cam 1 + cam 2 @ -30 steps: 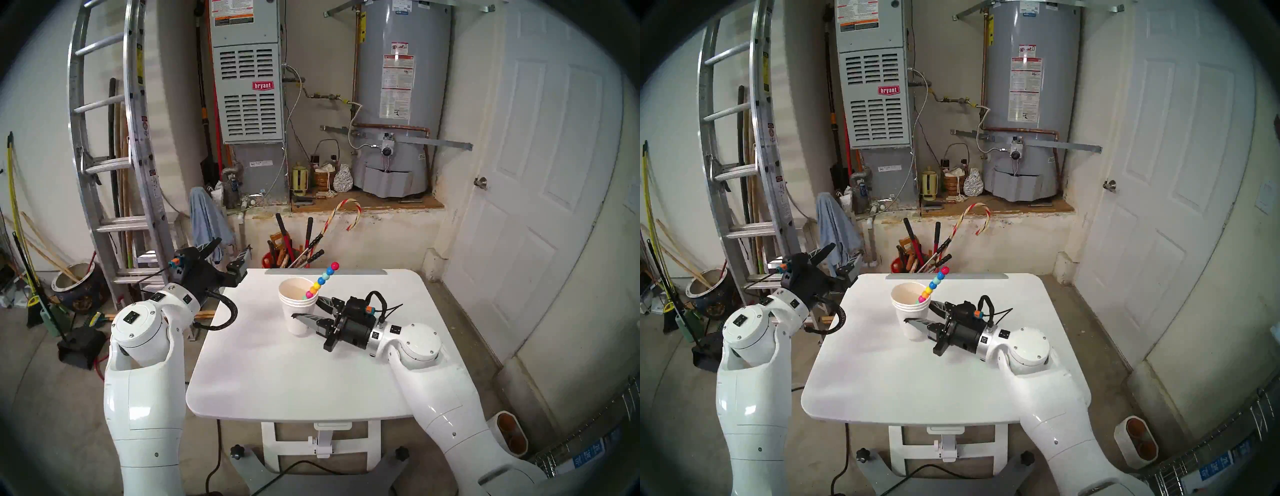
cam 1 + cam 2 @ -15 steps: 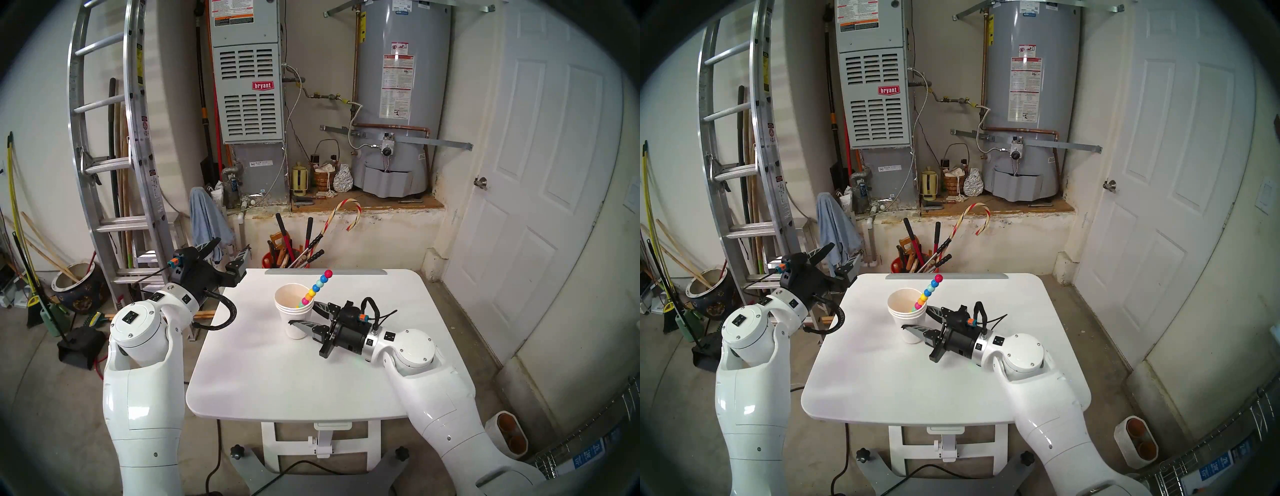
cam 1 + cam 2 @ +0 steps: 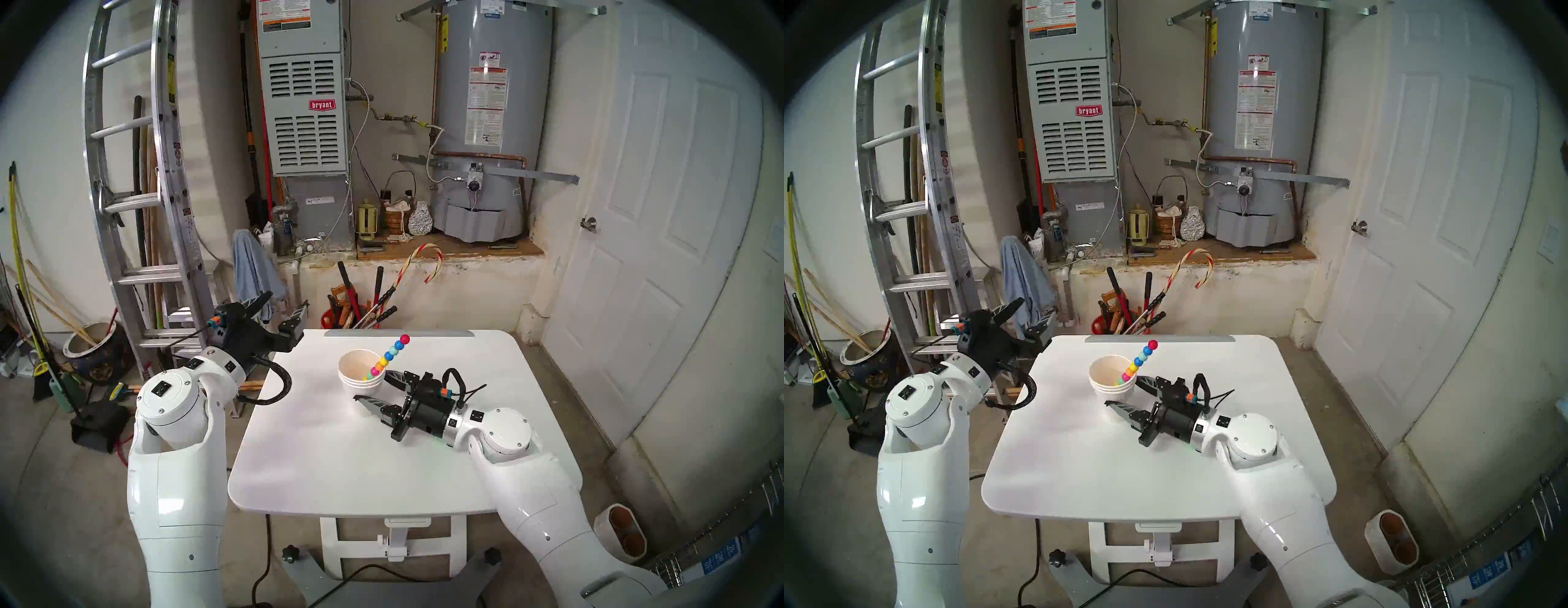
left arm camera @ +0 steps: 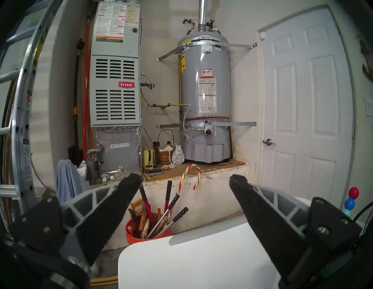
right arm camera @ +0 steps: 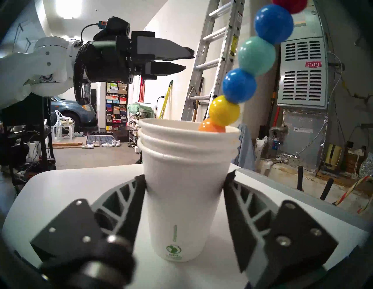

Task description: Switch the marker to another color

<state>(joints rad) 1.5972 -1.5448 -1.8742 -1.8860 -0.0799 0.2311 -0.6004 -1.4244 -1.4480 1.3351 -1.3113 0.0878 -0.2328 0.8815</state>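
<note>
Right gripper [image 3: 379, 387], black-fingered, is straddling the stacked white paper cups [image 3: 361, 373] on the white table [image 3: 339, 458]; whether its fingers are pressing them is unclear. Inside, the multicoloured beaded marker [image 3: 388, 354] is leaning out, its lower end hidden. Left gripper [image 3: 285, 309] is hanging spread wide beside the aluminium ladder [image 3: 140, 170].
</note>
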